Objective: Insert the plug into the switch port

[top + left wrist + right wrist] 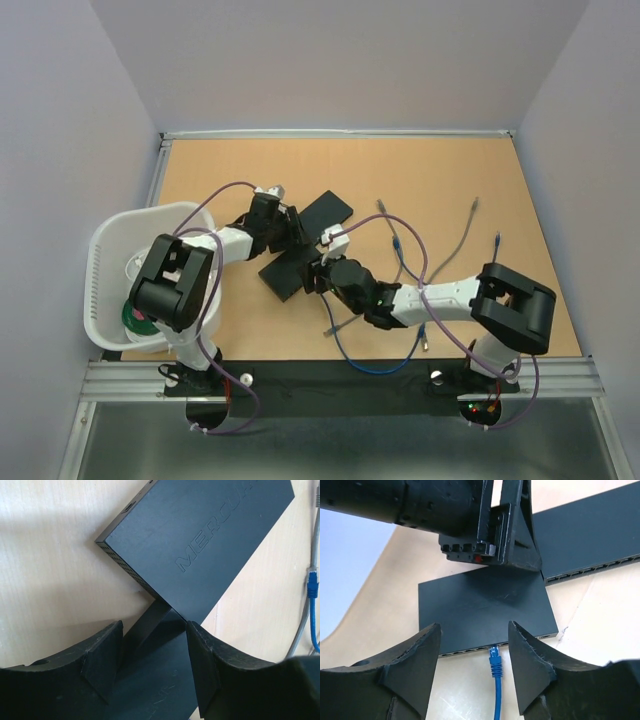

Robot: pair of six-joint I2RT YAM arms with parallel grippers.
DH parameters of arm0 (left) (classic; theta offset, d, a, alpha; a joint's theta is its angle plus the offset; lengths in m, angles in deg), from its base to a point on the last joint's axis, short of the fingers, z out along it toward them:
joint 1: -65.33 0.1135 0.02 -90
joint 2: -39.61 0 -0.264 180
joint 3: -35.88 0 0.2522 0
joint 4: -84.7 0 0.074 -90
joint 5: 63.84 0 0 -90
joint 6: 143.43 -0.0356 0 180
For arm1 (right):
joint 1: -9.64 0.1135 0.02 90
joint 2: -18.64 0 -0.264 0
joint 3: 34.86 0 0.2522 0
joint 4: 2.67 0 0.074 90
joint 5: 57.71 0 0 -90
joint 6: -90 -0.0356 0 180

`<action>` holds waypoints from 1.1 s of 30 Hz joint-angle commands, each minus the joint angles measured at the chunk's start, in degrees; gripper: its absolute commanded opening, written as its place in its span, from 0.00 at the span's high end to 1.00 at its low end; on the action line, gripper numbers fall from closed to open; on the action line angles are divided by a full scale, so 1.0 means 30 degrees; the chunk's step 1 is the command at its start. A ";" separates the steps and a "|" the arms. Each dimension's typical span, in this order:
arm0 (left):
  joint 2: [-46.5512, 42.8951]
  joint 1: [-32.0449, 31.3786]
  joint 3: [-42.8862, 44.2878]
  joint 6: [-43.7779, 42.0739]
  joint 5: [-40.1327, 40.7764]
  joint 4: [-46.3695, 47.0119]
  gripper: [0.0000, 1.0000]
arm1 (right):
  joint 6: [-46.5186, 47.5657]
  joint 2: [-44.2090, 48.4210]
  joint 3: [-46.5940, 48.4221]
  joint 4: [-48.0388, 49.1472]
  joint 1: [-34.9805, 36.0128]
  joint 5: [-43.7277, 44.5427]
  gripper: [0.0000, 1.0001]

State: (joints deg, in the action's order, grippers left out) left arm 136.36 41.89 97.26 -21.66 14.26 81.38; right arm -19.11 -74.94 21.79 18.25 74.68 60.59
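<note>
Your right tool [475, 630] is open, clear of the plug [494, 656] at the switch [480, 605] front edge. Your left tool [155, 625] straddles its rear; you cannot tell if it pinches.

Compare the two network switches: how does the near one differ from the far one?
The near switch has the blue plug in its port row, apparently seated; the far switch shows only empty ports. The left gripper straddles the near switch; the far switch lies free. Both are flat black boxes with a port row along one edge.
</note>
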 commanded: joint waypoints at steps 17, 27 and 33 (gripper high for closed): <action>-0.4853 -0.0008 0.1882 -0.2210 0.2355 -0.9835 0.35 | -0.5171 0.8427 -0.1436 -1.2579 -0.2453 0.6543 0.32; -0.9338 -0.0038 0.1852 -0.4174 0.5226 -1.1857 0.34 | -0.3707 0.4952 0.1197 -1.5249 -0.7644 0.2903 0.44; -1.0657 -0.0038 0.1033 -0.4642 0.4055 -1.0423 0.34 | -0.3327 0.2780 0.2019 -1.5250 -0.8260 0.2844 0.50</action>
State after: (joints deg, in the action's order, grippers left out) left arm 107.53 41.80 101.11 -33.48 26.26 48.48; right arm -30.39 -64.43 24.57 -26.12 51.07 69.46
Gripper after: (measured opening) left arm 0.655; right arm 0.510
